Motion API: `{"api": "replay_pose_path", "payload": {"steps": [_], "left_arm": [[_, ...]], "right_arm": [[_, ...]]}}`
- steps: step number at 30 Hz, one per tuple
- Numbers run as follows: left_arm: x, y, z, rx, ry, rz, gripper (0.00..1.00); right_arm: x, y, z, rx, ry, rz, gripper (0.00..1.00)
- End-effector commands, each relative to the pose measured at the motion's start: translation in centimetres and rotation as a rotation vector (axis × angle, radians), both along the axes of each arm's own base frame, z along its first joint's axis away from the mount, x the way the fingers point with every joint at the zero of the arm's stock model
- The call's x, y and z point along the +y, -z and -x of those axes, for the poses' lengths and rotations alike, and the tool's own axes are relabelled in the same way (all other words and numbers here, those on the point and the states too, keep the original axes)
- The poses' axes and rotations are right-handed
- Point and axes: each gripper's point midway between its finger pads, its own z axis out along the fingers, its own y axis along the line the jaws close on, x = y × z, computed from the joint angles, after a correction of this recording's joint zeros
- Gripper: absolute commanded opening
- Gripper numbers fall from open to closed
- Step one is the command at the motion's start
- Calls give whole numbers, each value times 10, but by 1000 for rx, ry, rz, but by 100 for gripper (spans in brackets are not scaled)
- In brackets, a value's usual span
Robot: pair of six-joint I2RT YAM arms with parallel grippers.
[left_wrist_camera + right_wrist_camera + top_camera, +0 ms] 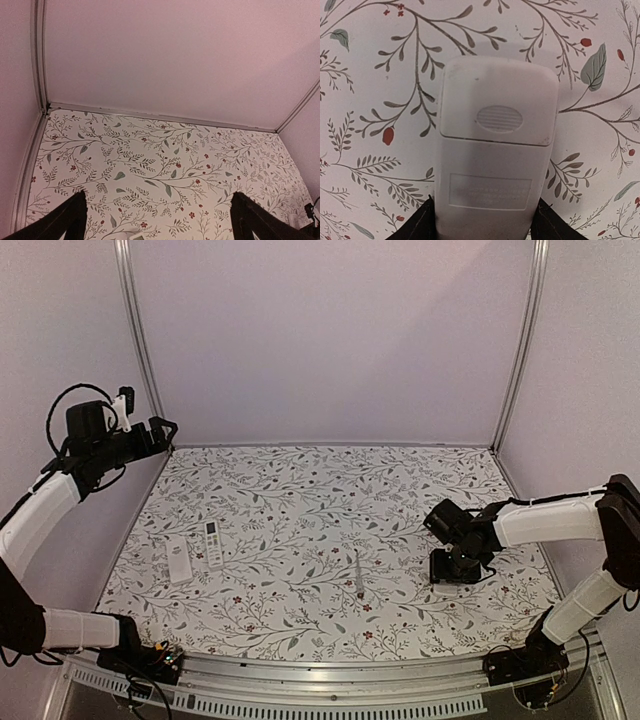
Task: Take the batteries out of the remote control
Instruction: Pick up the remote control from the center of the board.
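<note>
A light grey remote [497, 150] lies back side up between my right gripper's fingers [417, 225], its battery cover with a ribbed oval thumb grip closed. My right gripper [482, 222] is part open around the remote's sides, low over the table at the right [452, 568]. No batteries are in view. My left gripper [160, 430] is raised high at the far left, open and empty, with its fingers [65, 220] wide apart. Two more white remotes [180, 560] [213, 543] lie side by side at the left of the table.
A long thin stick-like tool [358, 575] lies near the table's middle. The table has a floral cover [300, 500]. Metal frame posts [140, 340] and pale walls stand at the back and sides. A white corner of a remote [137, 235] shows below the left gripper.
</note>
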Motion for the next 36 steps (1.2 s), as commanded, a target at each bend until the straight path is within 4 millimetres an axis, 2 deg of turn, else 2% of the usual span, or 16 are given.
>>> {"api": "replay_pose_path", "payload": {"steps": [1,7,12,18,22,26,30,33,36], "left_arm": [[-6,12,0,35,17,8,100],[-7,14,0,42,20,12,100],[-17,22,-1,66,48,24,100],[-66,48,-2,141,178,32,100],[-107,65,5,185,299,44,100],[-151,77,20,209,456,92,100],[-196,92,40,262,618,130,100],[-225,104,56,307,726,157,100],[-246,113,70,336,799,160,100]], "right_arm": [[-15,20,21,81,18,44,61],[-11,17,15,45,24,2,55],[1,-2,1,-35,-23,-54,51],[22,-26,-9,-108,-152,-138,48],[33,-33,-12,-121,-231,-161,45],[47,-40,-15,-137,-302,-186,44],[72,-55,-19,-170,-406,-228,44],[95,-71,-22,-203,-491,-246,44],[114,-78,-24,-214,-564,-251,44]]}}
